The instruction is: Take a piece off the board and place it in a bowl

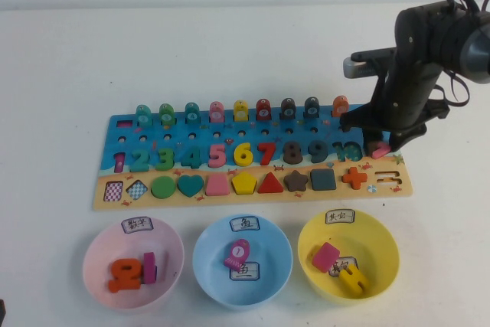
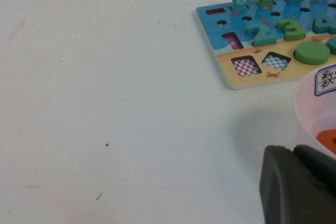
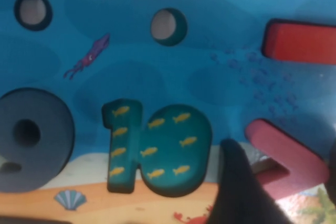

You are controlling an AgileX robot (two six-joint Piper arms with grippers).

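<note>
The coral-pink chevron piece (image 1: 376, 149) lies at the right end of the long wooden board (image 1: 107, 124), just right of the teal 10. My right gripper (image 1: 380, 145) is down on the board with its dark fingers (image 3: 236, 187) half open on both sides of the piece (image 3: 286, 153). The piece sits at board level. The yellow bowl (image 1: 383, 223) stands in front of the board's right end and holds a magenta square (image 1: 325, 256) and a yellow piece (image 1: 352, 279). My left gripper (image 2: 299, 182) is shut and empty, low over the table beside the pink bowl.
A pink bowl (image 1: 99, 243) and a light-blue bowl (image 1: 207, 243) stand left of the yellow one, each with pieces inside. An orange plus (image 1: 354, 178) and a red piece (image 3: 302, 40) lie close to the chevron. Pegs line the board's far edge.
</note>
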